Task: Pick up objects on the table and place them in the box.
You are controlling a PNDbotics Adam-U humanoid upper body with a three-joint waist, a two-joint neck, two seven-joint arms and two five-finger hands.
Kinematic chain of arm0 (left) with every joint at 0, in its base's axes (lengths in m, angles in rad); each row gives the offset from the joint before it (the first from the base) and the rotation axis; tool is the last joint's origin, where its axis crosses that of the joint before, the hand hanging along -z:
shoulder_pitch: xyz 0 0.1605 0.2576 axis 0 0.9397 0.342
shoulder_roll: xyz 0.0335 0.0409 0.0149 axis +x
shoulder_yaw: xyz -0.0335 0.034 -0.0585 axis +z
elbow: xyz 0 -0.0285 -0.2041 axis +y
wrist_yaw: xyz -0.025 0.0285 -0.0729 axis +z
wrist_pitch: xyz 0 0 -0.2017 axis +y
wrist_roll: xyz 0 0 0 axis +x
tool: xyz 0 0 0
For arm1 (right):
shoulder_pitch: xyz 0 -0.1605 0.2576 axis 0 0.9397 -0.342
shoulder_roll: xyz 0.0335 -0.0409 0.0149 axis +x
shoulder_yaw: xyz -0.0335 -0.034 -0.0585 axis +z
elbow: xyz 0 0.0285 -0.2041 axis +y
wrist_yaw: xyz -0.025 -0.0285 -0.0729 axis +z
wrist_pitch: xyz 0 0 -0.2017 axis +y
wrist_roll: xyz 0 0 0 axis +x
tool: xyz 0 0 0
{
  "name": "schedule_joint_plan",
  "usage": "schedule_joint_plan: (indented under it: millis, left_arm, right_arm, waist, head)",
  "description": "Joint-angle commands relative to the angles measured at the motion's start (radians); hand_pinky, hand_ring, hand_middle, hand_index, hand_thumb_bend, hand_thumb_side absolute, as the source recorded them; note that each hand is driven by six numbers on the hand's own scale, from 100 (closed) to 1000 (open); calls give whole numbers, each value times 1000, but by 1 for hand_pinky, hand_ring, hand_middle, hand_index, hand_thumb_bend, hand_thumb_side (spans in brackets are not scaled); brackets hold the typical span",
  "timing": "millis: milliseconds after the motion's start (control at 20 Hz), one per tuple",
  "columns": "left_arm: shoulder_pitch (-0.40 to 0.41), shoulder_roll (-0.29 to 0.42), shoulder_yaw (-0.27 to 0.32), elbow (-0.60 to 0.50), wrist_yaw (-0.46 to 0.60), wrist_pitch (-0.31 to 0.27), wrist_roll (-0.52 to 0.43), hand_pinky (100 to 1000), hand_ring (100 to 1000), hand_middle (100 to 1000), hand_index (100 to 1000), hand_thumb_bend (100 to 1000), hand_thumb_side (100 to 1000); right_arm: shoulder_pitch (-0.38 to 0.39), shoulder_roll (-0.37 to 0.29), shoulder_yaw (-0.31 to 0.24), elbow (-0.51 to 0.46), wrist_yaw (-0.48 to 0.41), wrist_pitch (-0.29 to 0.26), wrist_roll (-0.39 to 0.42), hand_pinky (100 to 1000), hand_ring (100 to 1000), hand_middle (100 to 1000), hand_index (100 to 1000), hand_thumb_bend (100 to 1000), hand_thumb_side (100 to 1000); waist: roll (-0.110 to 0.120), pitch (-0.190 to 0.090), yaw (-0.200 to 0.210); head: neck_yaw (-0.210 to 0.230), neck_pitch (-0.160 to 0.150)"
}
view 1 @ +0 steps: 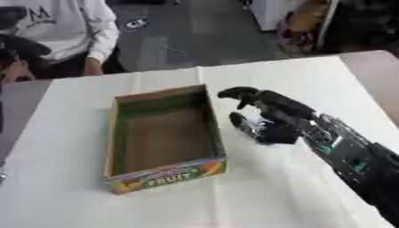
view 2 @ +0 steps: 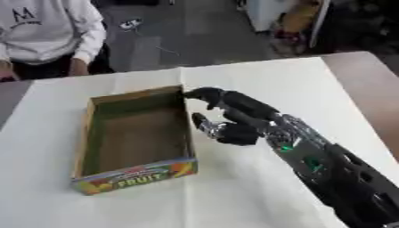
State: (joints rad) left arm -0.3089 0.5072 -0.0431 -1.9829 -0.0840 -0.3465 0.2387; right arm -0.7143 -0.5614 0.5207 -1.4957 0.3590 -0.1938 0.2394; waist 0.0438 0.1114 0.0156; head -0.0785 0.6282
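One hand is at work as we see it: our right hand [view 1: 269, 120] reaches in from the near right corner of the desk [view 1: 311, 75] and sits just beside the right wall of the box [view 1: 164, 133], near that wall's far end. Its fingers [view 1: 238, 93] are curled over, with the thumb below, but we cannot tell whether they close on anything; no object shows between them, and we see none lying on the white cover of the desk either. Our left hand shows only at the left edge of one view. The box stands left of the desk's middle, its long side running from the near edge toward the far edge, a printed fruit label on its near end, and its brown floor looks bare. We judge it to be thin cardboard: light, fairly stiff at the corners, yet quick to slide or tip if the hand bumps its wall. So anything we carry should go in from above, clear of the rim, and any small object is best pinched across its narrow sides.
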Motion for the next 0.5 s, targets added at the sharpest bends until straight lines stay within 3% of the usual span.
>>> schedule_joint_plan:
  millis: [50, 500]
  left_arm:
    - [-13, 10, 5, -17, 3, -1, -3, 498, 563, 800, 831, 168, 859]
    - [-9, 12, 6, -17, 1, 0, -2, 497, 563, 800, 831, 169, 858]
  right_arm:
    - [-27, -2, -14, -5, 28, -6, -10, 786, 963, 944, 1000, 104, 1000]
    - [-23, -19, -29, 6, 101, 17, -115, 819, 980, 954, 1000, 110, 1000]
  waist:
    - [-1, -10, 2]
    - [-1, -12, -2]
  head:
    - [7, -17]
    - [1, -16]
